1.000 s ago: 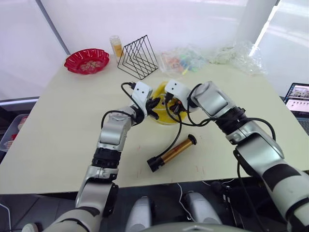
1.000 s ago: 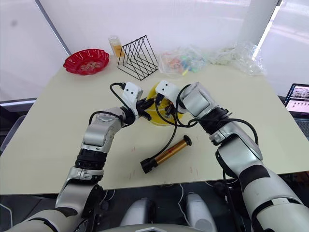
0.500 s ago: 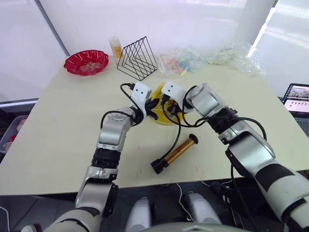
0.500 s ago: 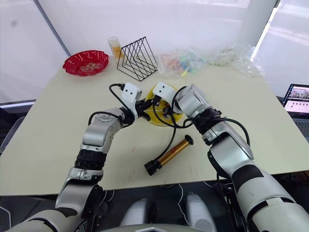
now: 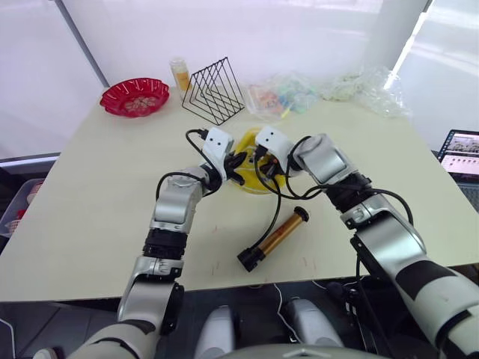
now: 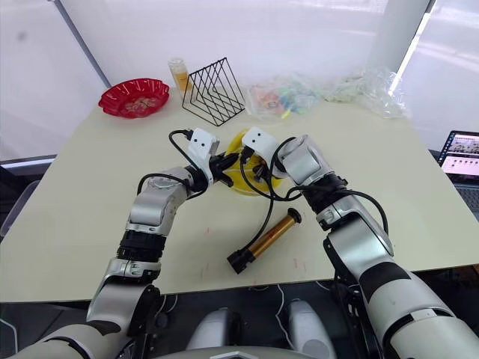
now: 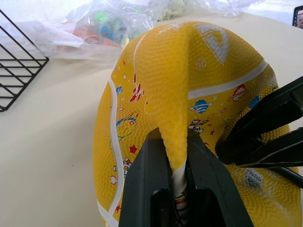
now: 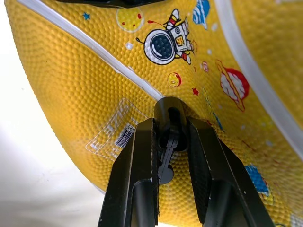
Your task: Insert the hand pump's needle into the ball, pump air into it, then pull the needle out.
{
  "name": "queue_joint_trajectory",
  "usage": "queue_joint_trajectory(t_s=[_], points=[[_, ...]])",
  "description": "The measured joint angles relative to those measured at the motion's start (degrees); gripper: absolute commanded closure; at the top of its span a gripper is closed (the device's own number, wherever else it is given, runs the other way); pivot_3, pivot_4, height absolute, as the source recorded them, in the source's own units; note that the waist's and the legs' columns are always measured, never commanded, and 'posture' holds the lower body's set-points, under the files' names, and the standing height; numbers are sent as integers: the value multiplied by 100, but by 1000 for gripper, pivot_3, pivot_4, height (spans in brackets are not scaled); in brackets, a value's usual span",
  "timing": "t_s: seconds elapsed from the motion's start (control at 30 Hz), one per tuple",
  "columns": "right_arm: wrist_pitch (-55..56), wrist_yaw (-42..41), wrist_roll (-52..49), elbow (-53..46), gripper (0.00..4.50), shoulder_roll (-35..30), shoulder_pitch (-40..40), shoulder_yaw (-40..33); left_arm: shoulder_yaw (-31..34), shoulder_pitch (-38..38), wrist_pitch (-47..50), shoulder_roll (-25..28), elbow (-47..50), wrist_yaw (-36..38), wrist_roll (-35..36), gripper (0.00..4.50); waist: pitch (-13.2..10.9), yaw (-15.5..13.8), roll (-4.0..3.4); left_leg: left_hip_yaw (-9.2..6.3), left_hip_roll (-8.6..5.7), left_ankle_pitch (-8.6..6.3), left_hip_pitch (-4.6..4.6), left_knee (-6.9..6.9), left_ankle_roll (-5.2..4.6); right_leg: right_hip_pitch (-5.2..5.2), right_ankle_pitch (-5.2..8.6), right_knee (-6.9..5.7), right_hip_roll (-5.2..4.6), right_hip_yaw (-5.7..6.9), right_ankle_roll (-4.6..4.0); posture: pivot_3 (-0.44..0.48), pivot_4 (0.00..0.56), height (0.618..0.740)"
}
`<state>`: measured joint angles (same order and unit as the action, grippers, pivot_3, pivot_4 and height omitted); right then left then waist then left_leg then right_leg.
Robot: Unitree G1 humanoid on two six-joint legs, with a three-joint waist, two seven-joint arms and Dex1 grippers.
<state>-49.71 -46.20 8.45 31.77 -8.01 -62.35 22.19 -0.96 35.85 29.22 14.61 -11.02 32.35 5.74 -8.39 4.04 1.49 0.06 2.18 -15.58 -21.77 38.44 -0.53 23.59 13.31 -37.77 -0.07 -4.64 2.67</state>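
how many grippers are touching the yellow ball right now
2. The left gripper pinches a fold of the ball; the right gripper presses the needle connector against it.

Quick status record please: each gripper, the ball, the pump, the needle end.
left gripper: shut, pinching a fold of the soft yellow rubber ball
right gripper: shut on the small black needle connector, held against the ball
pump: orange-gold hand pump lying free on the beige table, black hose running up to the right gripper
ball state: looks slack, dented
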Motion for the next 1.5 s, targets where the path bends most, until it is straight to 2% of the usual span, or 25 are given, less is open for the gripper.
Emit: queue_joint_trajectory(t_s=[0.23,0.3,0.5,0.73,1.0,1.5], points=[[-818,309,-212,-1372,4172,-193,666,-374,-87,113,-231,55,-189,219,7,4500,-18,-57,-29,-15,-6,0,-29,-4,1,16,-9,12,-4,11,-17,0,150,735],[-978,337,-302,-1757,2993,-320,822,-404,-107,129,-269,57,-209,272,16,4500,-21,-89,-33,-18,-6,-1,-44,-8,1,27,-9,19,-6,19,-17,0,150,735],[-1290,297,-601,-2514,118,-550,1115,-390,-155,214,-335,20,-279,296,31,4500,-22,-183,-36,-20,-8,0,-105,-7,1,70,-10,28,-10,41,-20,0,150,735],[-1258,295,-929,-3428,53,-1131,1581,-503,-176,229,-364,4,-324,289,64,4500,-23,-204,-38,-21,-10,0,-111,-8,1,66,-9,39,-13,54,-20,0,150,735],[-941,347,-1566,-4338,53,-1392,2308,-1342,-182,230,-410,4,-357,291,70,4500,-24,-209,-37,-22,-10,0,-111,-8,1,64,-8,41,-12,56,-19,0,150,735],[578,486,-2775,-5753,53,-1627,4512,-3010,-319,592,-858,92,-1092,545,51,4500,-25,-282,-37,-28,-9,0,-96,-4,0,42,5,54,-7,60,3,0,150,735]])
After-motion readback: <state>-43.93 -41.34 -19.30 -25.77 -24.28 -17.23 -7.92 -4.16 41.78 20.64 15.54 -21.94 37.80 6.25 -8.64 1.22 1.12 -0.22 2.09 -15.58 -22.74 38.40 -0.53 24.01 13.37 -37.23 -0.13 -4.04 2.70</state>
